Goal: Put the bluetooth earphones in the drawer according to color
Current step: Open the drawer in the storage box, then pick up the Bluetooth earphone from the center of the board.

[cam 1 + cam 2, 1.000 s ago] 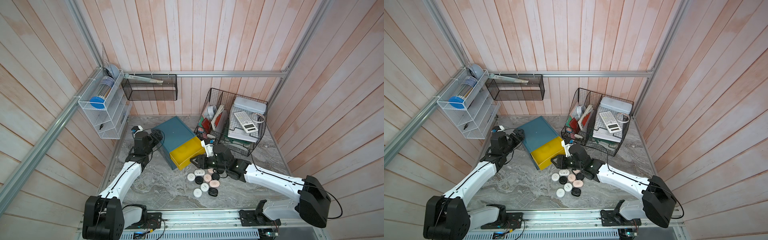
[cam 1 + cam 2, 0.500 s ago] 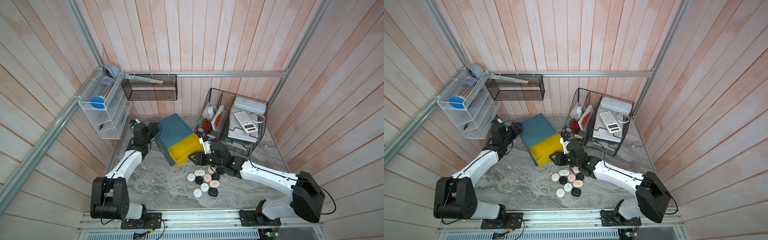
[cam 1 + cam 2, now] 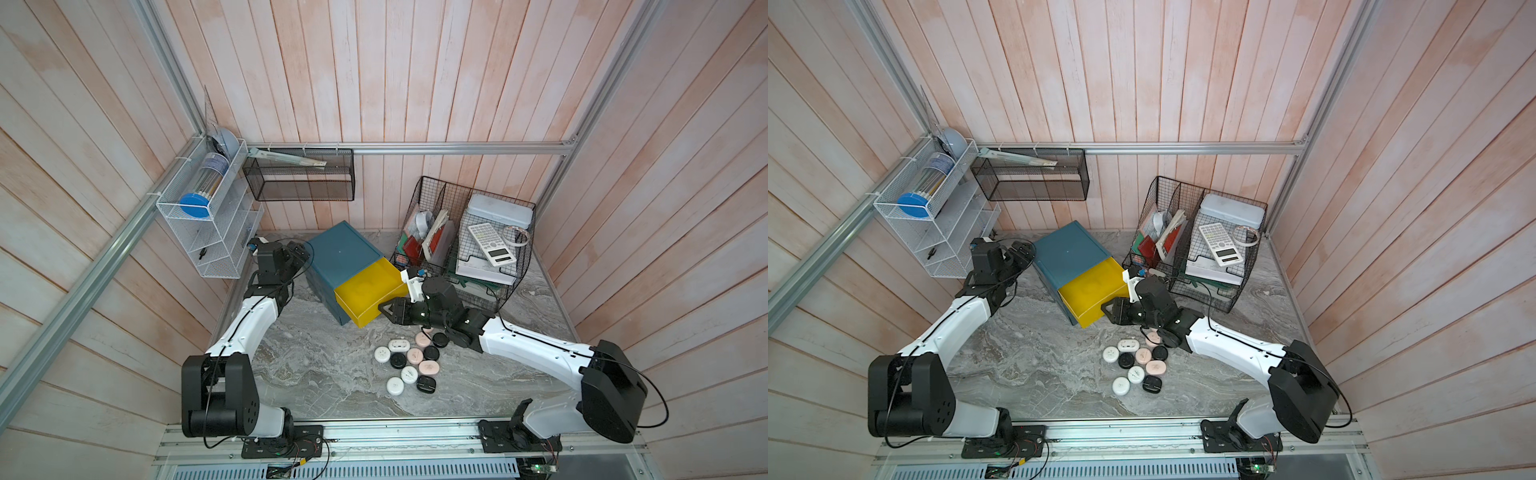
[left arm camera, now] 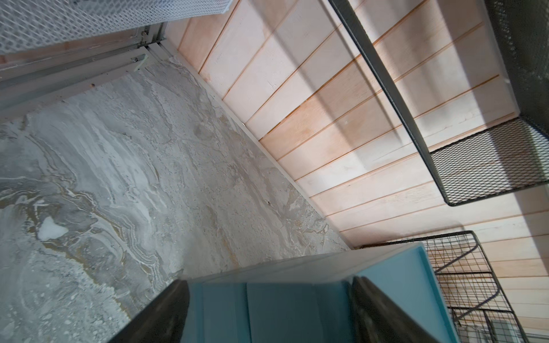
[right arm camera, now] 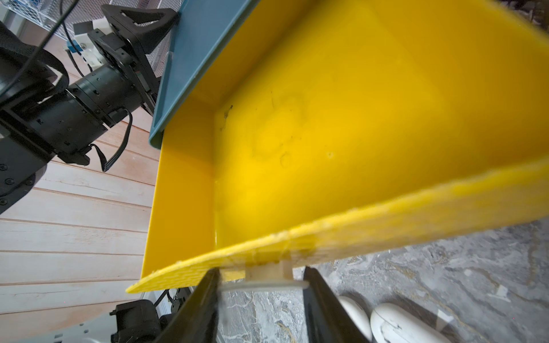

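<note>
The teal drawer chest (image 3: 340, 253) (image 3: 1069, 253) stands at the back of the table with its yellow drawer (image 3: 365, 291) (image 5: 312, 133) pulled out and empty. My left gripper (image 3: 301, 259) (image 4: 270, 297) is shut across the chest's rear teal body. My right gripper (image 3: 384, 309) (image 5: 261, 285) is shut on the yellow drawer's white tab handle (image 5: 267, 273). Several bluetooth earphones lie in a cluster in front of the drawer, among them a white one (image 3: 381, 354), a pink one (image 3: 414, 355) and a black one (image 3: 398, 360). Two white ones (image 5: 398, 323) show beside my right fingers.
A black wire organiser (image 3: 515, 286) holding a calculator and papers stands just right of the chest, close behind my right wrist. A white wire shelf (image 3: 208, 249) hangs on the left wall by my left wrist. A black mesh basket (image 3: 299, 178) hangs on the back wall.
The chest, its yellow drawer out, has shifted a little toward the back wall and turned slightly. Both grippers went with it and kept their holds.
</note>
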You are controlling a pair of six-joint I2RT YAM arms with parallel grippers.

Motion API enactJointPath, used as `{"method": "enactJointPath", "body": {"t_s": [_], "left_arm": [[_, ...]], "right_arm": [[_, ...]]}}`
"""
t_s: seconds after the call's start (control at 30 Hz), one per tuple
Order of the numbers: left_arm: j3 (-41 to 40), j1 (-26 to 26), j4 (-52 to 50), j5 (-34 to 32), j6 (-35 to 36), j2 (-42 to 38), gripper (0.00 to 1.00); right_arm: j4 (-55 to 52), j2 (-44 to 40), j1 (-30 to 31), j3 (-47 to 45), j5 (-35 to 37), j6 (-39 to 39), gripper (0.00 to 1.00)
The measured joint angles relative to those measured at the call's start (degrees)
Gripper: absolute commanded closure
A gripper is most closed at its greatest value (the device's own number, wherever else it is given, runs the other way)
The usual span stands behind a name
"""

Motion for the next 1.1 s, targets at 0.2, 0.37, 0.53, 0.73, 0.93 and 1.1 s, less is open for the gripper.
{"method": "enactJointPath", "body": {"t_s": [0.2, 0.37, 0.53, 0.73, 0.93, 1.1], "left_arm": [[-1.73, 0.22, -3.37, -0.68, -0.07, -4.48, 0.08], [-3.91, 0.22, -5.75, 0.11, -0.59, -11.37, 0.05], [-7.76, 0.2, -8.24, 2.01, -1.79, -21.22, 0.05], [-13.31, -0.07, -12.96, 4.87, -3.28, -32.68, 0.04], [-17.86, -0.44, -18.64, 6.12, -3.5, -42.07, 0.04], [-23.61, -0.44, -22.95, 6.14, -3.93, -48.02, 0.04]], "right_arm": [[-0.37, -2.19, 0.31, -2.12, 0.24, 0.28, 0.54], [-1.9, -2.25, 0.31, -2.05, 0.61, -0.44, 0.32], [-5.79, -4.09, 0.28, -2.01, 1.99, -2.45, 0.06], [-8.72, -9.97, -0.9, -3.76, 3.06, -5.07, 0.02], [-9.9, -15.02, -5.46, -11.67, 3.41, -6.08, 0.02], [-10.08, -15.67, -12.37, -17.92, 3.08, -6.49, 0.02]]}}
